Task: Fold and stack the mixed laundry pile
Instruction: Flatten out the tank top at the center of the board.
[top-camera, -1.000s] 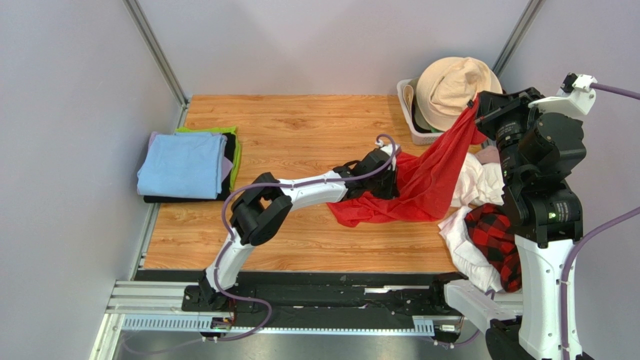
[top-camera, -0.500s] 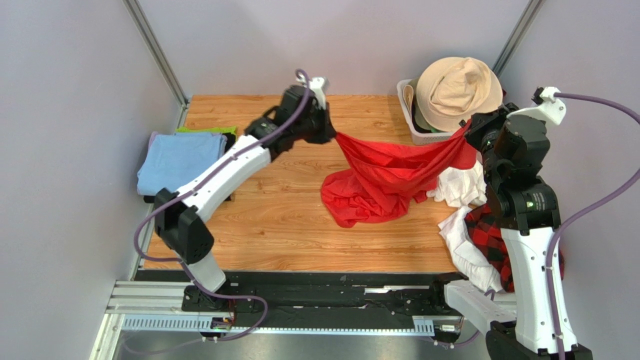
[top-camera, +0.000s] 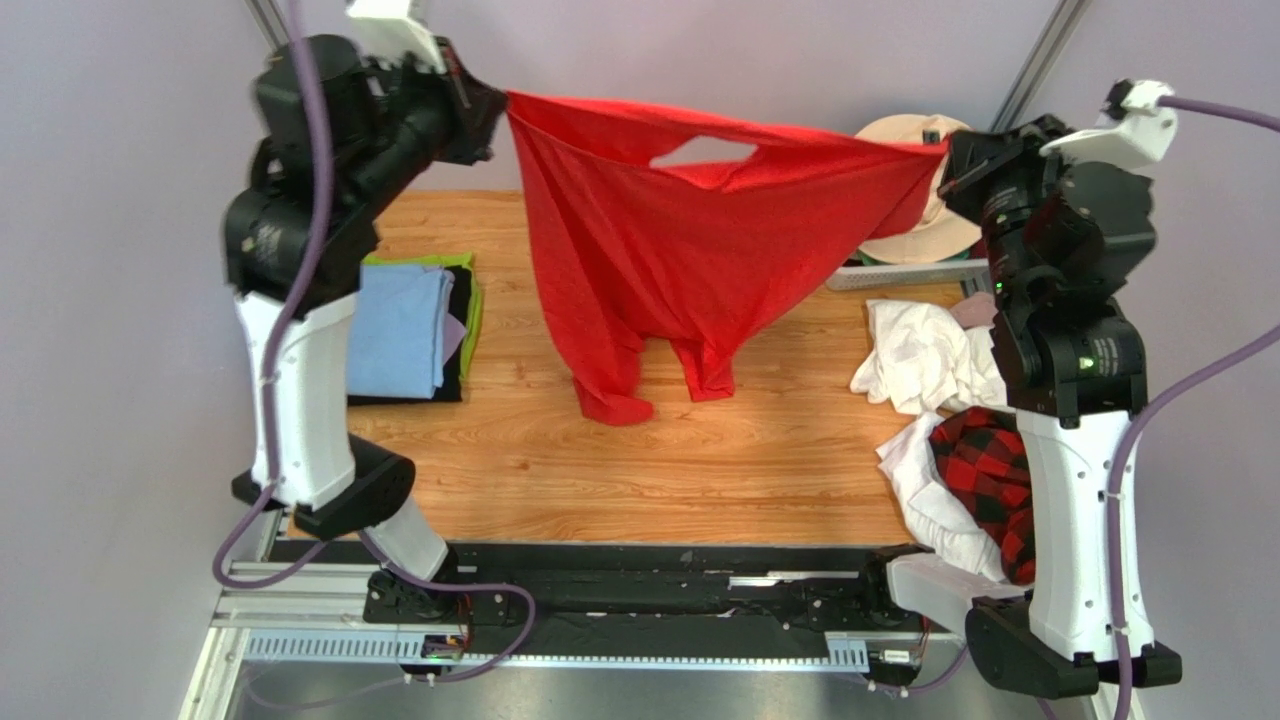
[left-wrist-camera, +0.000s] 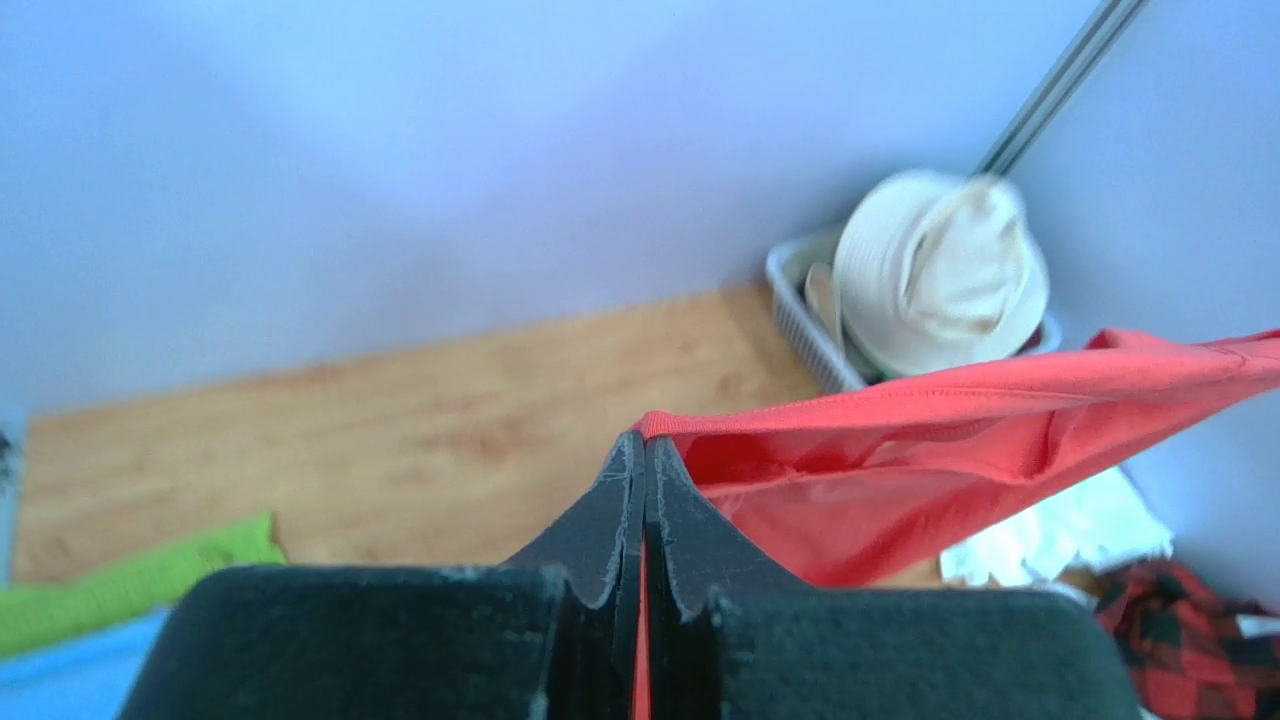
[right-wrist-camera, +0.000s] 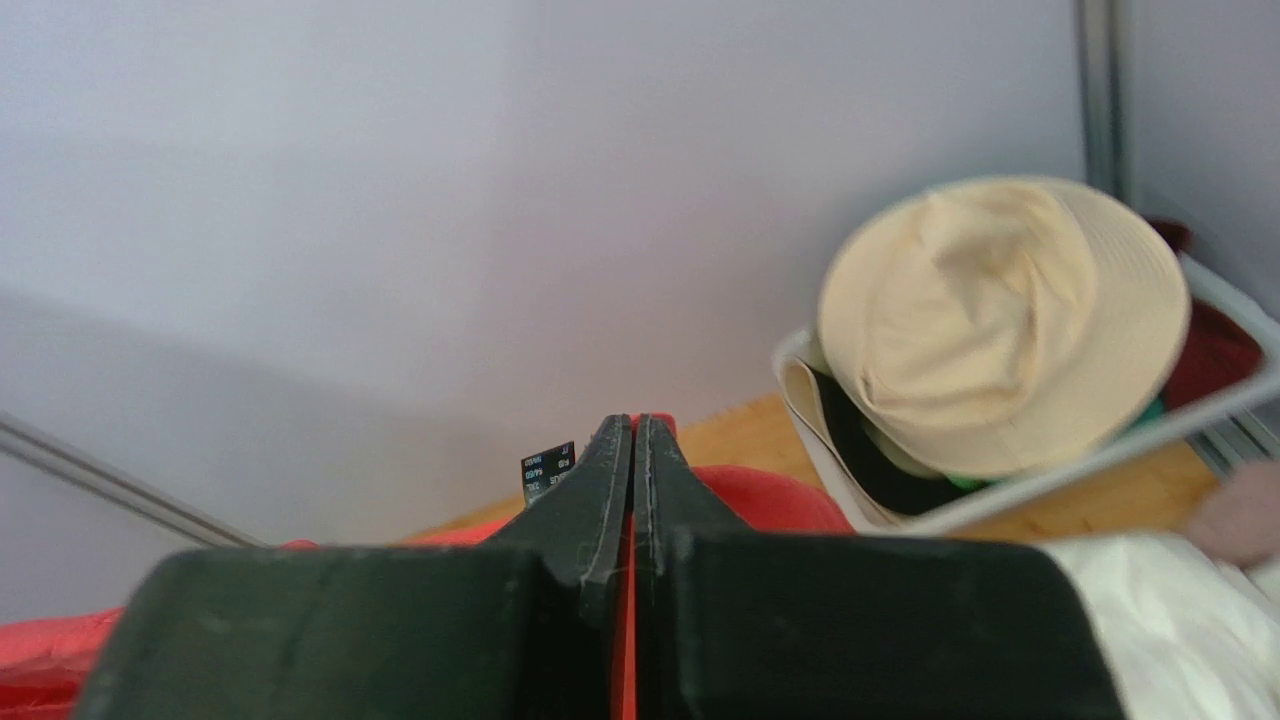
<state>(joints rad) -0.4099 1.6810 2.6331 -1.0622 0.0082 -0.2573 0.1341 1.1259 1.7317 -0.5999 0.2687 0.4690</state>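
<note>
A bright red T-shirt (top-camera: 676, 248) hangs stretched in the air between both arms, its lower end dangling just above the wooden table. My left gripper (top-camera: 493, 108) is shut on the shirt's left top corner (left-wrist-camera: 706, 435), red cloth showing between its jaws. My right gripper (top-camera: 944, 162) is shut on the shirt's right top corner (right-wrist-camera: 751, 495), next to a small black label. The rest of the laundry pile lies at the right: white cloths (top-camera: 929, 357), a red-and-black plaid shirt (top-camera: 992, 480) and a small pink piece (top-camera: 980, 311).
A folded stack with a light blue cloth (top-camera: 398, 330) on top of black and green ones lies at the table's left. A white slatted basket (top-camera: 887, 273) with a beige bucket hat (right-wrist-camera: 999, 323) stands at the back right. Grey walls enclose the table (top-camera: 631, 465).
The right arm stayed almost in place; the left one swung from mid-table up to the far left, lifting the red T-shirt off the table and stretching it out in the air.
</note>
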